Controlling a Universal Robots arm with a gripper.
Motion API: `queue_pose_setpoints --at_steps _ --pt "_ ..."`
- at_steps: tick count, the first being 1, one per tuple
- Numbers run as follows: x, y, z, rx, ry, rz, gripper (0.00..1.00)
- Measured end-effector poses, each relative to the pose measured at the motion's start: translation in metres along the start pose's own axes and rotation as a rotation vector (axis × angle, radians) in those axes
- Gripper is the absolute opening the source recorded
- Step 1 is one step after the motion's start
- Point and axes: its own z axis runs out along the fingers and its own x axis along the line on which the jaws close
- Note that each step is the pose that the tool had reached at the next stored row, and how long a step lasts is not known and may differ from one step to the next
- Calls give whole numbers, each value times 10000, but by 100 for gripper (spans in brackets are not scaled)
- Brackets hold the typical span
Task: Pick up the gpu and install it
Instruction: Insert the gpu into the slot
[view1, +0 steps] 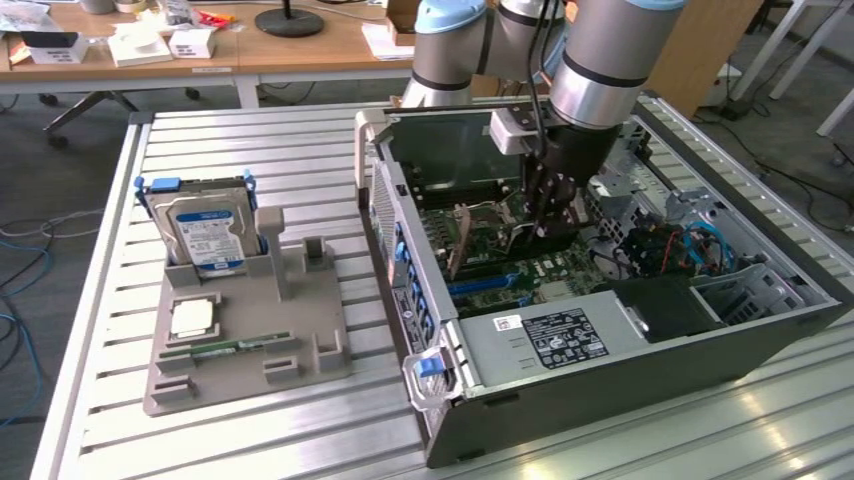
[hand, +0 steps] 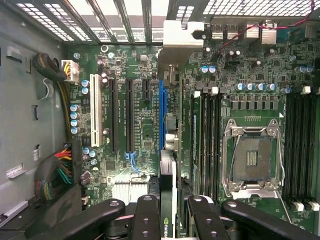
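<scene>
The end effector (hand: 170, 220) is inside the open computer case (view1: 641, 330), which lies on its side on the tabletop (view1: 240, 140). Its fingers (hand: 146, 215) stand narrow, closed on the two flat faces of the gpu (hand: 168, 175). The card is seen on its edge, hanging over the mainboard (hand: 140, 125), in line with the long blue slot (hand: 161, 110). Its silver bracket (hand: 182, 32) points to the grille wall of the case. Whether the lower edge already touches the slot, I cannot tell.

I judge the card to be light and stiff, but fragile. It is a thin board with small parts and bare contacts on its lower edge. The bracket end is probably the heavier one, so the card may tilt in a grip far from that end. A good hold seems to be on the flat faces near the upper edge, away from the contacts, with moderate pressure.
</scene>
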Motion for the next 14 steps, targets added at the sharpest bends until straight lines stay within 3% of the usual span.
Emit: queue_pose_setpoints --at_steps 11,14 --pt "5 164 10 1 -2 -1 26" --pt "4 173 11 1 -2 -1 26"
